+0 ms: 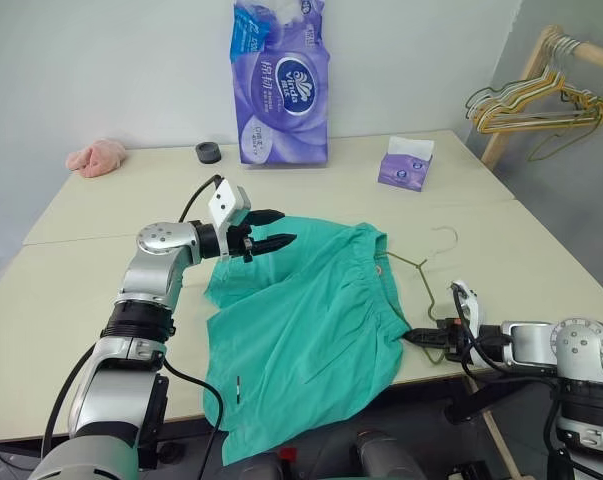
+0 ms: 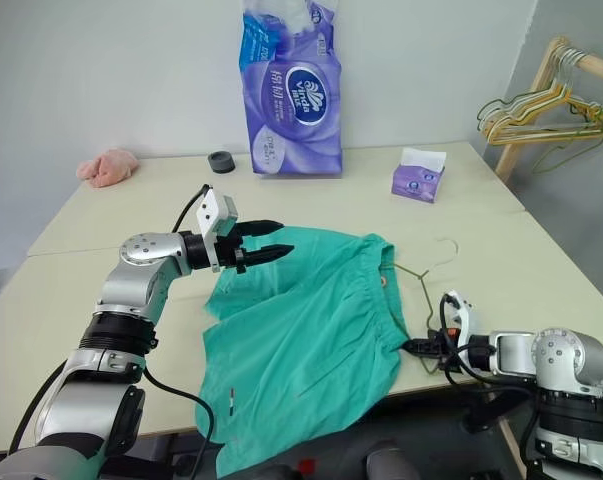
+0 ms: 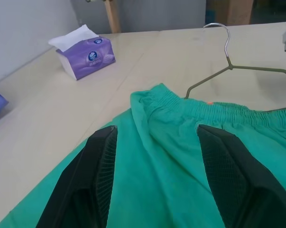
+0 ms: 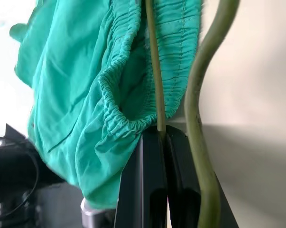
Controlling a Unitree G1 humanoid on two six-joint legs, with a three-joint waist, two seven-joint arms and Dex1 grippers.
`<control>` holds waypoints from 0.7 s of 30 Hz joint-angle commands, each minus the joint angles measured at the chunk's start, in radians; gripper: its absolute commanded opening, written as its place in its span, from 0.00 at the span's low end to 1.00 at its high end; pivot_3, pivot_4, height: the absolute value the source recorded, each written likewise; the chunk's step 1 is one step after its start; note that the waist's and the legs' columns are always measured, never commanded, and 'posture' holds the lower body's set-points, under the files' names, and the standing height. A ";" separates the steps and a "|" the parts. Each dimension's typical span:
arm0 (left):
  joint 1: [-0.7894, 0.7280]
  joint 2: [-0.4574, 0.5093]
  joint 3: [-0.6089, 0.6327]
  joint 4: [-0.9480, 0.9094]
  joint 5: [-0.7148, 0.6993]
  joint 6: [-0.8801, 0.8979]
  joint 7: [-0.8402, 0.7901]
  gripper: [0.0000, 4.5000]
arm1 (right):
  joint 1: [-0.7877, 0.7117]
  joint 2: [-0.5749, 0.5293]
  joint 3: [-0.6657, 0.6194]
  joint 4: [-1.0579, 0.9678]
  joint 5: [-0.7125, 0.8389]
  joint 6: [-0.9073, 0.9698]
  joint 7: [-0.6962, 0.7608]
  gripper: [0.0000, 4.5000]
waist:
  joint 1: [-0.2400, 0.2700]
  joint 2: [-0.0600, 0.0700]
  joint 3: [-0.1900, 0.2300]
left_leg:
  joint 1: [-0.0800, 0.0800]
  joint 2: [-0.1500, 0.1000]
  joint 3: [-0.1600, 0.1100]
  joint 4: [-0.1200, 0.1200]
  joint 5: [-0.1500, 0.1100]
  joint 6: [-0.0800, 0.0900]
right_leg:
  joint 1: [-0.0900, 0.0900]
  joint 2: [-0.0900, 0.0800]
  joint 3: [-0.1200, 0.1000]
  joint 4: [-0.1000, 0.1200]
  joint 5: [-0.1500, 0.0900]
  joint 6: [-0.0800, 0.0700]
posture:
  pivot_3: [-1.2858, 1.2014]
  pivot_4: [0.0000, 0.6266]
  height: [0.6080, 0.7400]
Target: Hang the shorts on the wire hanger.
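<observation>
Item: shorts [image 1: 301,330], green, spread on the table [image 1: 101,210], one leg drooping over the near edge.

Item: wire hanger [image 1: 421,268], lying by the waistband, hook pointing away from me, one arm running into the waist opening.

Item: my right claw [image 1: 417,337], pinched together on the hanger's wire at the table's near edge.

Item: my left claw [image 1: 281,229], fingers apart, empty, hovering above the shorts' far leg.

Risk, as I judge it: thin wire may twist in my pinch; pushing it further could drag the fabric off the edge, since nothing pins the shorts.
</observation>
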State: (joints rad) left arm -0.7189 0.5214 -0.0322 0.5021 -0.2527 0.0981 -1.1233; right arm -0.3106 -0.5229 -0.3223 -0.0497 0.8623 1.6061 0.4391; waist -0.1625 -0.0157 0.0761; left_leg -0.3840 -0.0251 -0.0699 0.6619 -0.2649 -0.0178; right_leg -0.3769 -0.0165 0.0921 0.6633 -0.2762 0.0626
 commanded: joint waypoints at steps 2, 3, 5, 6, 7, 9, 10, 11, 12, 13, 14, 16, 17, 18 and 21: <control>-0.019 0.021 0.034 -0.023 -0.009 -0.017 0.007 0.63 | 0.121 -0.222 0.086 -0.163 0.157 0.008 0.153 0.00 | 0.010 0.001 0.000 | -0.001 -0.002 -0.001 0.000 0.000 0.000 | 0.000 -0.002 -0.002 0.000 -0.001 0.001 | 0.44 0.06 1.00; -0.018 0.021 0.035 -0.021 -0.009 -0.017 0.007 0.63 | 0.134 -0.239 0.095 -0.174 0.176 0.008 0.162 0.00 | 0.009 0.000 -0.001 | -0.002 -0.002 -0.002 0.000 -0.001 0.001 | 0.000 -0.002 -0.002 -0.001 -0.001 0.001 | 0.44 0.06 1.00; -0.019 0.020 0.037 -0.020 -0.007 -0.018 0.007 0.63 | 0.160 -0.270 0.126 -0.206 0.201 0.008 0.187 0.00 | 0.003 -0.001 -0.001 | -0.002 -0.002 -0.002 0.000 -0.001 0.002 | 0.000 -0.002 -0.002 -0.001 -0.001 0.001 | 0.44 0.06 1.00; -0.019 0.019 0.037 -0.020 -0.006 -0.020 0.007 0.63 | 0.172 -0.283 0.142 -0.220 0.208 0.008 0.196 0.00 | -0.001 -0.001 -0.001 | -0.001 -0.001 -0.001 0.000 -0.001 0.002 | 0.000 -0.002 -0.001 0.000 -0.001 0.002 | 0.44 0.06 1.00; -0.020 0.017 0.037 -0.020 -0.005 -0.019 0.006 0.63 | 0.165 -0.276 0.148 -0.215 0.190 0.008 0.190 0.00 | -0.002 -0.001 -0.001 | -0.001 -0.001 -0.001 0.000 -0.001 0.002 | 0.000 -0.002 -0.001 0.000 -0.002 0.003 | 0.44 0.06 1.00; -0.022 0.016 0.036 -0.018 -0.004 -0.021 0.003 0.63 | 0.130 -0.256 0.157 -0.174 0.150 -0.011 0.169 0.00 | -0.006 -0.001 -0.001 | 0.000 0.000 0.000 0.001 -0.001 0.002 | 0.000 -0.002 0.000 -0.001 -0.003 0.006 | 0.44 0.06 1.00; -0.024 0.016 0.036 -0.015 -0.003 -0.021 0.003 0.63 | 0.107 -0.245 0.158 -0.147 0.135 -0.018 0.160 0.00 | -0.007 -0.001 -0.001 | 0.000 0.000 0.001 0.001 -0.001 0.002 | 0.000 -0.001 0.000 0.000 -0.003 0.006 | 0.44 0.06 1.00; -0.026 0.015 0.036 -0.013 -0.002 -0.022 0.002 0.63 | 0.084 -0.234 0.159 -0.120 0.124 -0.021 0.155 0.00 | -0.007 -0.001 -0.001 | 0.001 0.000 0.001 0.001 -0.001 0.002 | 0.000 -0.001 0.001 0.000 -0.003 0.006 | 0.44 0.06 1.00; -0.027 0.015 0.035 -0.012 -0.001 -0.023 0.002 0.63 | 0.060 -0.225 0.161 -0.095 0.113 -0.022 0.154 0.00 | -0.007 -0.001 -0.001 | 0.001 0.000 0.001 0.001 -0.001 0.002 | 0.000 -0.001 0.001 0.000 -0.003 0.006 | 0.44 0.06 1.00; -0.028 0.014 0.035 -0.011 -0.001 -0.024 0.002 0.63 | 0.044 -0.219 0.162 -0.079 0.105 -0.021 0.155 0.00 | -0.005 -0.001 -0.001 | 0.000 0.000 0.001 0.000 -0.001 0.002 | 0.000 -0.001 0.001 0.000 -0.003 0.006 | 0.44 0.06 1.00; -0.032 0.013 0.034 -0.007 0.000 -0.024 0.001 0.63 | 0.024 -0.215 0.167 -0.060 0.095 -0.021 0.157 0.00 | -0.004 -0.001 -0.001 | 0.000 0.000 0.001 0.000 -0.001 0.002 | 0.000 -0.001 0.001 0.000 -0.003 0.005 | 0.44 0.06 1.00; -0.042 0.008 0.033 -0.003 -0.002 -0.024 -0.003 0.63 | -0.036 -0.210 0.195 0.010 0.059 -0.038 0.166 0.00 | -0.004 -0.001 -0.001 | 0.000 -0.001 0.001 0.000 -0.001 0.002 | 0.000 -0.001 0.001 0.000 -0.001 0.002 | 0.44 0.06 1.00; -0.046 0.006 0.033 -0.002 -0.004 -0.024 -0.005 0.63 | -0.062 -0.207 0.210 0.043 0.042 -0.048 0.171 0.00 | -0.004 -0.001 -0.001 | -0.001 -0.001 0.001 0.000 -0.001 0.002 | -0.001 -0.001 0.001 0.000 -0.001 0.001 | 0.44 0.06 1.00; -0.047 0.004 0.032 -0.001 -0.004 -0.024 -0.006 0.63 | -0.083 -0.201 0.221 0.069 0.030 -0.052 0.175 0.00 | -0.004 -0.001 -0.001 | -0.001 -0.001 0.001 0.000 -0.001 0.002 | -0.001 -0.002 0.001 0.000 0.000 0.001 | 0.44 0.06 1.00; -0.049 0.002 0.033 0.000 -0.005 -0.023 -0.010 0.63 | -0.114 -0.189 0.246 0.106 0.004 -0.062 0.185 0.00 | -0.003 -0.001 -0.001 | -0.001 -0.002 0.001 0.001 -0.001 0.002 | -0.001 -0.002 0.001 0.000 0.000 0.002 | 0.44 0.06 1.00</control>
State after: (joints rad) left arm -0.7395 0.5222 -0.0110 0.5164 -0.2508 0.0903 -1.1282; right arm -0.4101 -0.7157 -0.0795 0.0497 0.8757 1.5549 0.6092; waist -0.1659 -0.0164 0.0750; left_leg -0.3846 -0.0268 -0.0690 0.6624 -0.2660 -0.0159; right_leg -0.3776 -0.0184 0.0926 0.6630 -0.2763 0.0645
